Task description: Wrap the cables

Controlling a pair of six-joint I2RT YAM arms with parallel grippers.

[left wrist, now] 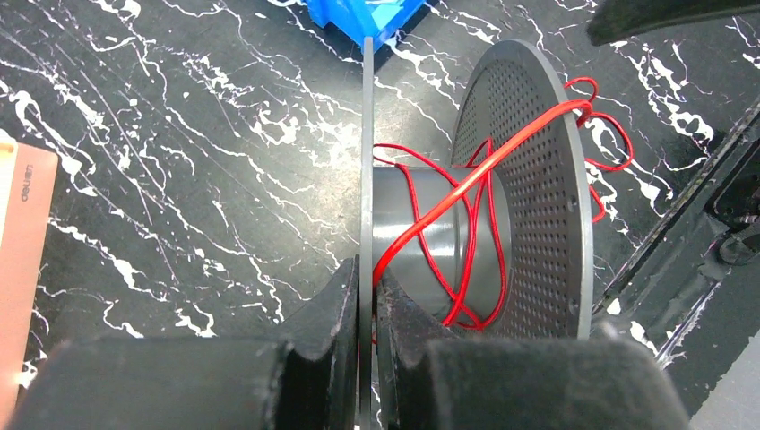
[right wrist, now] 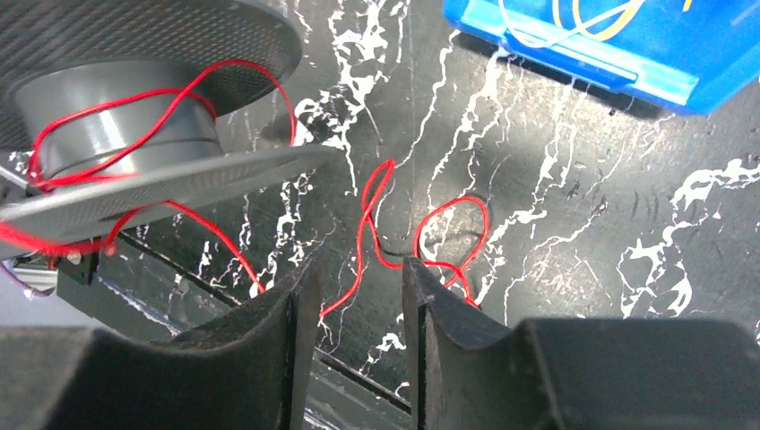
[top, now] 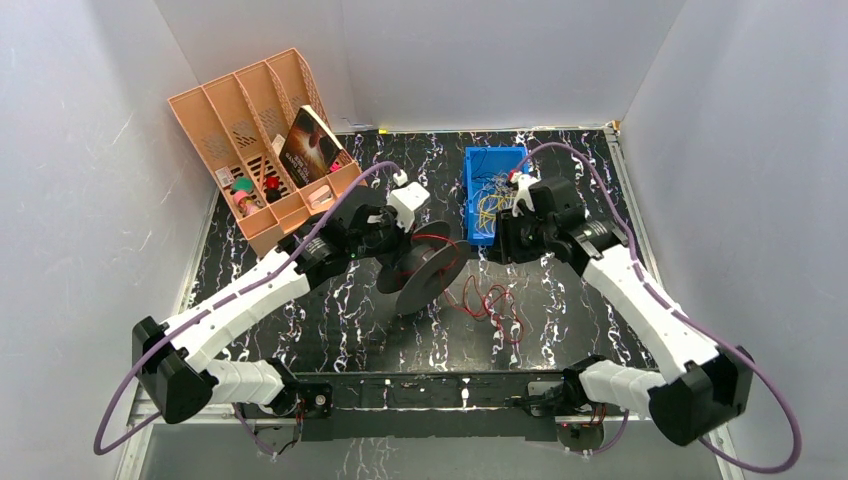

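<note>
A black spool [top: 432, 272] with perforated flanges is held tilted above the table. My left gripper [top: 406, 250] is shut on its thin flange edge; in the left wrist view the jaws [left wrist: 367, 282] pinch that flange [left wrist: 367, 161]. A few loose turns of red cable [left wrist: 448, 210] lie round the grey core [left wrist: 421, 202]. The rest of the red cable [top: 493, 300] trails in loops on the table. My right gripper [top: 500, 250] is open, and in the right wrist view [right wrist: 358, 279] the red cable [right wrist: 369, 210] lies below between its fingers, with the spool [right wrist: 116, 125] at upper left.
A blue bin [top: 478, 160] with thin yellow wires stands behind the right gripper, also in the right wrist view [right wrist: 627, 63]. An orange desk organizer [top: 215, 120] with a book and small items stands at the back left. White walls enclose the table.
</note>
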